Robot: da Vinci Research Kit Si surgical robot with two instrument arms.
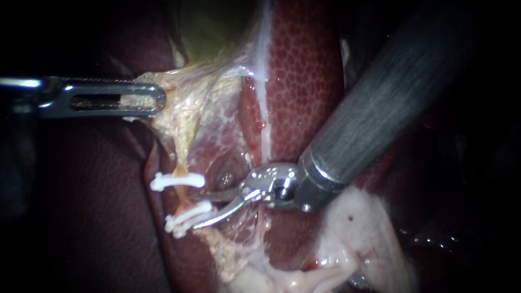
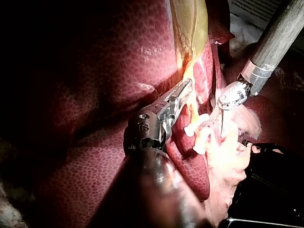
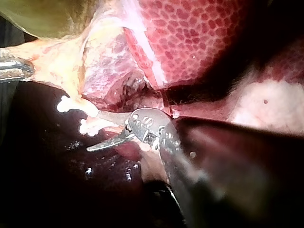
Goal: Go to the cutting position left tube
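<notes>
the shiny metal left instrument comes in from the upper left of the frame. its end effector has long slotted jaws, and they are clenched on a flap of pale yellow tissue. the flap hangs under the green-yellow gallbladder at the top middle. from that flap a thin orange-yellow tube runs down the left middle of the frame, beside the dark red spotted liver. three small white plastic clips sit across the tube, one above and two close together below, with a short bare bit between them. the dark grey right instrument comes in from the upper right. its end effector is two thin curved blades, released, with a gap between them. the blade tips point at the bare bit, just beside the tube. i cannot tell if they touch it.
</notes>
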